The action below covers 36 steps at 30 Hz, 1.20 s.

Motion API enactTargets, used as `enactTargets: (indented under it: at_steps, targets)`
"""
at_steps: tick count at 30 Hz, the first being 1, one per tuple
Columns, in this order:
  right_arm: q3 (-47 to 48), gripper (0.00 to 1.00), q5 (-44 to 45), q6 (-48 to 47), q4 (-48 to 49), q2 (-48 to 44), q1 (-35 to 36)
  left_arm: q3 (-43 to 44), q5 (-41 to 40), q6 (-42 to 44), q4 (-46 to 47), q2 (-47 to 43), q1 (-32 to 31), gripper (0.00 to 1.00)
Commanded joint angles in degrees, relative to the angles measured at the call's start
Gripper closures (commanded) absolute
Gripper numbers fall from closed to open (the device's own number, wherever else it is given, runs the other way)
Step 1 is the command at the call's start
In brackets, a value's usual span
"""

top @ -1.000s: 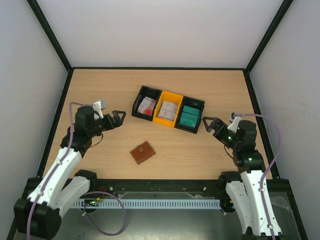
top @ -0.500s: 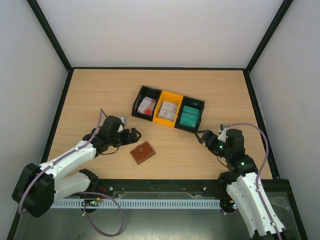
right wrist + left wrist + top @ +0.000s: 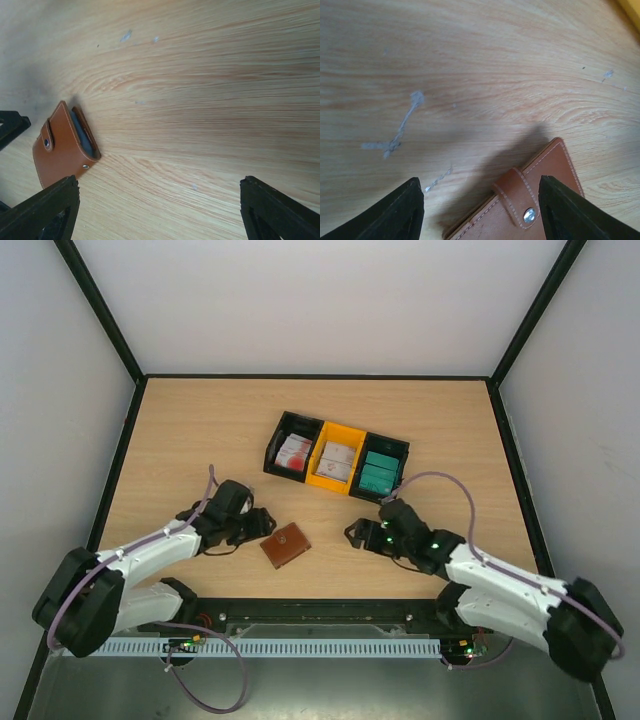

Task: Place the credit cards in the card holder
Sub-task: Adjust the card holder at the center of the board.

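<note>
The brown card holder (image 3: 286, 545) lies closed on the worktop (image 3: 200, 430), at about 7 o'clock from the row of bins (image 3: 345, 428). The left gripper (image 3: 265, 523) sits low at its 9 o'clock side, jaws spread either side of the snap tab (image 3: 515, 192) (no contact visible). The right gripper (image 3: 352, 535), at 3 o'clock, has its jaws spread wide. The credit cards (image 3: 378, 472) sit stacked in the bins.

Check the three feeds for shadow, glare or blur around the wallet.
Top external: even light, card holder sharp but small. Left wrist: soft shadow on the table beyond the card holder, a glint on its snap, left gripper silhouetted near black. Right wrist: card holder crisp, dark shading in the upper left corner, no glare.
</note>
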Motion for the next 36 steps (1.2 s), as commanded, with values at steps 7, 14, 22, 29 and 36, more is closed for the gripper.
enactTargets:
  at_steps: [7, 14, 22, 29, 36]
  targets:
    - [19.2, 0.27, 11.7, -5.4, 11.2, 32.4, 14.7, -5.9, 2.8, -8.8, -2.8, -4.3, -1.5, 0.38]
    - [28.8, 0.58, 7.9, -9.9, 12.4, 45.9, 15.0, -6.9, 4.3, -10.6, -3.1, -7.9, -2.6, 0.54]
    - [26.8, 0.85, 3.2, -10.6, 13.9, 49.4, 15.0, -8.1, 6.5, -11.3, -0.5, -6.9, -3.1, 0.71]
    - [17.8, 0.98, 5.6, -2.9, 18.2, 43.9, 15.0, -5.0, 6.5, -8.7, 2.9, -1.5, -3.2, 0.83]
    - [9.6, 0.98, 4.5, 3.6, 22.3, 38.1, 15.7, 0.9, 6.7, -5.1, 6.0, 7.5, -3.2, 0.9]
